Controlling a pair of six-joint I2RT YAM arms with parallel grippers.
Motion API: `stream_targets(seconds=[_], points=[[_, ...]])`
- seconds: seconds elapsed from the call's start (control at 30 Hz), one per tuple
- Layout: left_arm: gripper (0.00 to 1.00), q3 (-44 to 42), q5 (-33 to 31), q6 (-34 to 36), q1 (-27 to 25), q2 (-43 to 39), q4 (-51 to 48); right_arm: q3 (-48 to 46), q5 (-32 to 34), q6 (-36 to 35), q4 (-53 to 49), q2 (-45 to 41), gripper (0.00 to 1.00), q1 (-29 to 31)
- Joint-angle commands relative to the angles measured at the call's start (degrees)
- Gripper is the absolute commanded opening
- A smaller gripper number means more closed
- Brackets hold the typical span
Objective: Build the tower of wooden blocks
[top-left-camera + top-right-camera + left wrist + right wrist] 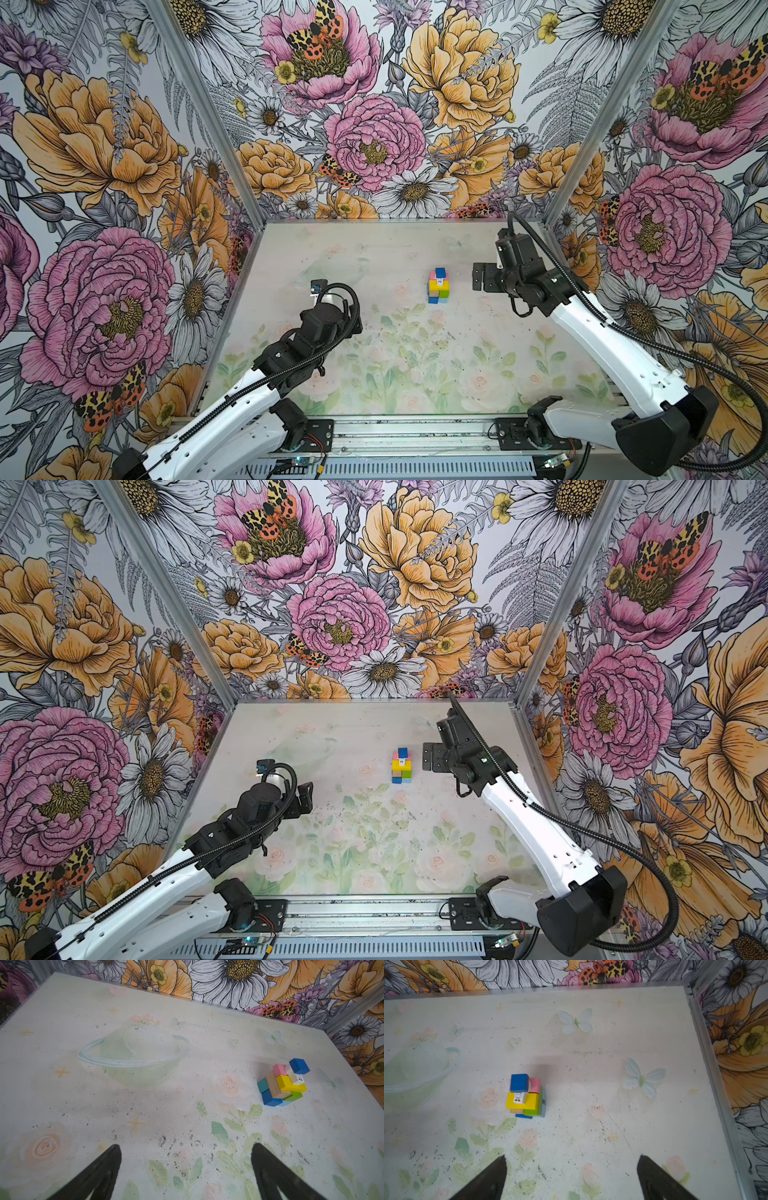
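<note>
One tower (439, 286), eight blocks visible; one white figure (519, 1097) beneath top cube (519, 1082); left gripper (185, 1147) and right gripper (571, 1156) both spread wide, empty.

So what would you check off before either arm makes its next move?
1. Left end effector open, holding nothing: ok.
2. Right end effector open, holding nothing: ok.
3. Both apart from the wood block tower: ok.
4. Tower standing on the table: ok.
5. Dark blue cube on top centred: not ok, it sits toward one corner.
6. Cube resting firmly on the astronaut figure beneath: cannot tell.
</note>
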Motion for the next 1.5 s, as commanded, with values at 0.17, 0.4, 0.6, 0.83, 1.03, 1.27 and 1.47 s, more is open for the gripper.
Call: stream_targets(seconds=[0.17, 0.4, 0.6, 0.83, 1.03, 1.27, 1.47], points=[[0.99, -3.9, -14.3, 4.2, 2.3, -1.9, 5.7, -14.0, 3.4, 4.9, 8.9, -7.8, 1.00, -7.1], [0.99, -12.4, -16.9, 16.8, 6.9, -7.4, 22.3, -23.9, 8.3, 4.6, 19.8, -10.4, 1.00, -9.8], [0.99, -17.3, -8.8, 19.5, 16.1, -8.5, 32.8, -25.8, 11.7, 2.7, 24.4, -8.0, 1.00, -11.9], [0.99, -19.0, -2.5, 20.2, 22.9, -1.9, 41.0, -30.3, 12.5, -2.9, 34.7, -6.6, 1.00, -12.9], [0.99, -18.8, 2.8, 22.5, 28.4, 5.1, 48.7, -37.9, 13.9, -8.5, 50.6, -9.4, 1.00, -12.8], [0.99, -21.8, 6.2, 23.2, 33.1, 16.4, 62.0, -39.4, 15.2, -11.4, 60.3, -3.7, 1.00, -13.6], [0.99, -19.6, 8.5, 24.3, 34.4, 28.4, 72.0, -42.3, 15.2, -11.6, 73.7, 4.1, 1.00, -15.3]])
